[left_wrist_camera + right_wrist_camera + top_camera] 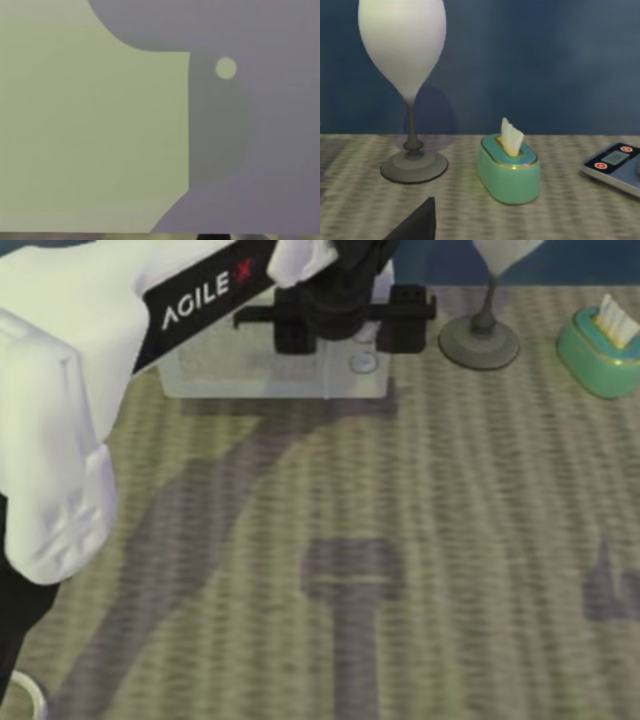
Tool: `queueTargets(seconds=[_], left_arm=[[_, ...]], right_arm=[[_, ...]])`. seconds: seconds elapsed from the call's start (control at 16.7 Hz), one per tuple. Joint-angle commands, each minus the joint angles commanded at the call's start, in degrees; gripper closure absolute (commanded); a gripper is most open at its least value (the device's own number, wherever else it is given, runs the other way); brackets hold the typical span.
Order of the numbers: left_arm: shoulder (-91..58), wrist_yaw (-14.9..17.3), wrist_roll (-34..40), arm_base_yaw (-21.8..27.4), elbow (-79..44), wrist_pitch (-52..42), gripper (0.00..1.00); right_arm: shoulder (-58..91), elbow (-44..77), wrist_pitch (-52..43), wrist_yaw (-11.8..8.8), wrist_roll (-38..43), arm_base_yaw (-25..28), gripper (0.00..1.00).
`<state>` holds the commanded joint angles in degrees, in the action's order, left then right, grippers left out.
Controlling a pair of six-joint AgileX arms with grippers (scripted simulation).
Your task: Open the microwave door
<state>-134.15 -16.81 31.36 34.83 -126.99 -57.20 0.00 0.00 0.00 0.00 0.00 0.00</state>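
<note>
The pale grey-white microwave (215, 365) stands at the table's back, left of centre. Its door (250, 368), with the speckled mesh window, lies flat against the front. A round silver knob (362, 362) shows on the panel to the right of the door. My left gripper (345, 325) hangs over the microwave's top front edge, above the seam between door and knob panel, with its jaws spread open. The left wrist view is filled by a close pale yellowish area (90, 125) and a grey surface (280, 150). My right gripper is out of the top view; one dark finger (420, 225) shows in its wrist view.
A tall white goblet-shaped object on a grey round foot (480, 340) stands right of the microwave. Further right is a green tissue box (598, 348). A grey scale (615, 167) lies at the far right. The left arm's white links (60, 440) cover the left side.
</note>
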Motion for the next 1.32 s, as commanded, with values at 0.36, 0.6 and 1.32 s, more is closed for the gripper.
queueTargets(seconds=[0.36,0.6,1.32], left_arm=[[0.0,0.0,0.0,0.0,0.0,0.0,1.00],[0.0,0.0,0.0,0.0,0.0,0.0,1.00],[6.7,-0.9,1.8,1.8,11.3,4.0,1.00]], right_arm=[[0.0,0.0,0.0,0.0,0.0,0.0,0.00],[0.0,0.0,0.0,0.0,0.0,0.0,0.00],[0.0,0.0,0.0,0.0,0.0,0.0,0.00]])
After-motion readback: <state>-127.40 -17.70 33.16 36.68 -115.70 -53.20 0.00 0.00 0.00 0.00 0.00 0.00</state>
